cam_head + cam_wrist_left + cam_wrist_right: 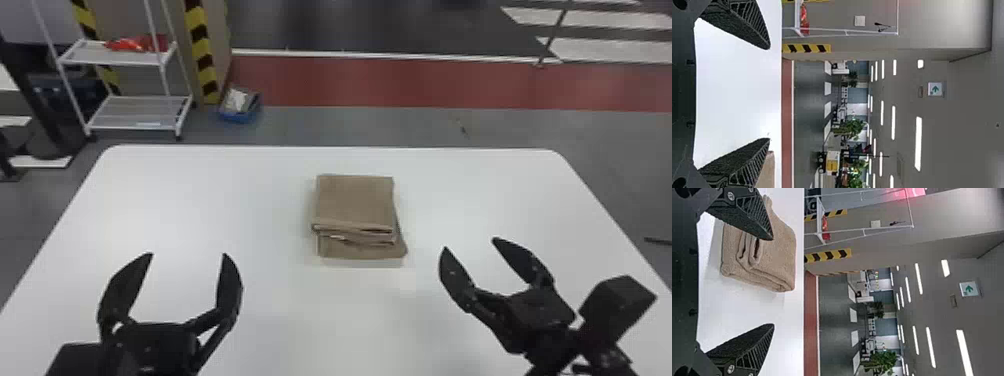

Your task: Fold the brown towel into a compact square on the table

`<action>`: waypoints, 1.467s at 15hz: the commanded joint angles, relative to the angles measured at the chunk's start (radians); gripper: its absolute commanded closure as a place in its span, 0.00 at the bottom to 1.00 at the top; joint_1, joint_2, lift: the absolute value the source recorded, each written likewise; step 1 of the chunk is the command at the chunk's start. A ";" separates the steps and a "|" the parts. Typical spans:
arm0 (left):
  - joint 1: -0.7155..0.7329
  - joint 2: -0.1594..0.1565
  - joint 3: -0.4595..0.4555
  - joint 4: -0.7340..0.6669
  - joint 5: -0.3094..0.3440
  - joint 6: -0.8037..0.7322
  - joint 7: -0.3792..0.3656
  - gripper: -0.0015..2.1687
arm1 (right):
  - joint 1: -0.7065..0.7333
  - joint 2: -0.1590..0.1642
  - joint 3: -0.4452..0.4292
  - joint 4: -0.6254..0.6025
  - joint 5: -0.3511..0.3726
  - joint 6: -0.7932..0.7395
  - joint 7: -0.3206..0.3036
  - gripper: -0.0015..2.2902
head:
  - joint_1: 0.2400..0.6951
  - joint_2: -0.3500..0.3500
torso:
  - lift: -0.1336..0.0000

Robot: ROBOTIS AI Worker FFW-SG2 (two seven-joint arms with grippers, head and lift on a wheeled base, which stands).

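Note:
The brown towel (356, 202) lies folded into a small, roughly square stack near the table's middle, its layered edges facing the robot and a lower layer jutting out at the near right. My left gripper (187, 255) stands open to the towel's left and nearer the robot, holding nothing. To the towel's right, my right gripper (469, 244) is open too, apart from it. In the left wrist view, the left gripper (770, 93) has a towel corner (766, 172) beyond one finger. The right wrist view has the right gripper (773, 282) with the towel (779, 252) partly behind one finger.
The white table (200, 185) has rounded far corners. Past its far edge, a white shelf rack (135, 112) and a blue bin (241, 107) stand on the floor at the left. Striped posts rise beside the rack.

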 commanded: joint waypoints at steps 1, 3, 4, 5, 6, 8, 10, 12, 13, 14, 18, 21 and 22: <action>-0.001 -0.003 0.008 0.004 -0.008 0.003 0.002 0.01 | 0.040 -0.013 0.024 -0.031 0.002 -0.035 0.000 0.05 | 1.00 0.43 | 0.17; 0.000 -0.006 0.026 0.006 -0.002 0.003 0.014 0.01 | 0.046 -0.024 0.024 -0.036 0.001 -0.035 -0.003 0.05 | 1.00 0.46 | 0.17; 0.002 -0.008 0.037 0.006 0.004 0.003 0.014 0.01 | 0.046 -0.029 0.020 -0.036 -0.007 -0.032 -0.003 0.05 | 1.00 0.47 | 0.17; 0.005 -0.011 0.041 0.006 0.007 0.003 0.014 0.01 | 0.048 -0.032 0.018 -0.036 -0.016 -0.032 -0.003 0.05 | 1.00 0.48 | 0.17; 0.006 -0.011 0.044 0.004 0.010 0.003 0.014 0.01 | 0.049 -0.033 0.018 -0.036 -0.018 -0.032 -0.003 0.05 | 1.00 0.49 | 0.17; 0.008 -0.011 0.043 0.004 0.010 0.003 0.005 0.01 | 0.056 -0.036 0.018 -0.036 -0.024 -0.032 -0.014 0.05 | 1.00 0.50 | 0.17; 0.009 -0.011 0.043 0.001 0.009 0.003 -0.006 0.01 | 0.065 -0.036 0.013 -0.041 -0.048 -0.038 -0.048 0.05 | 1.00 0.50 | 0.17; 0.014 -0.011 0.041 -0.008 0.009 0.003 -0.012 0.01 | 0.072 -0.036 0.003 -0.041 -0.071 -0.054 -0.063 0.05 | 1.00 0.48 | 0.17; 0.020 -0.011 0.041 -0.016 0.009 0.003 -0.028 0.01 | 0.082 -0.035 0.001 -0.041 -0.077 -0.081 -0.063 0.05 | 1.00 0.47 | 0.17; 0.026 -0.011 0.043 -0.020 0.009 0.003 -0.035 0.01 | 0.091 -0.035 0.000 -0.041 -0.077 -0.112 -0.063 0.05 | 1.00 0.46 | 0.17; 0.028 -0.011 0.043 -0.020 0.010 0.000 -0.034 0.01 | 0.092 -0.033 -0.003 -0.042 -0.077 -0.115 -0.063 0.05 | 1.00 0.43 | 0.17; 0.028 -0.011 0.048 -0.019 0.014 0.000 -0.031 0.01 | 0.092 -0.033 -0.008 -0.042 -0.079 -0.121 -0.066 0.05 | 1.00 0.43 | 0.17; 0.029 -0.011 0.049 -0.020 0.014 -0.009 -0.031 0.01 | 0.094 -0.033 -0.011 -0.042 -0.082 -0.121 -0.068 0.05 | 1.00 0.43 | 0.17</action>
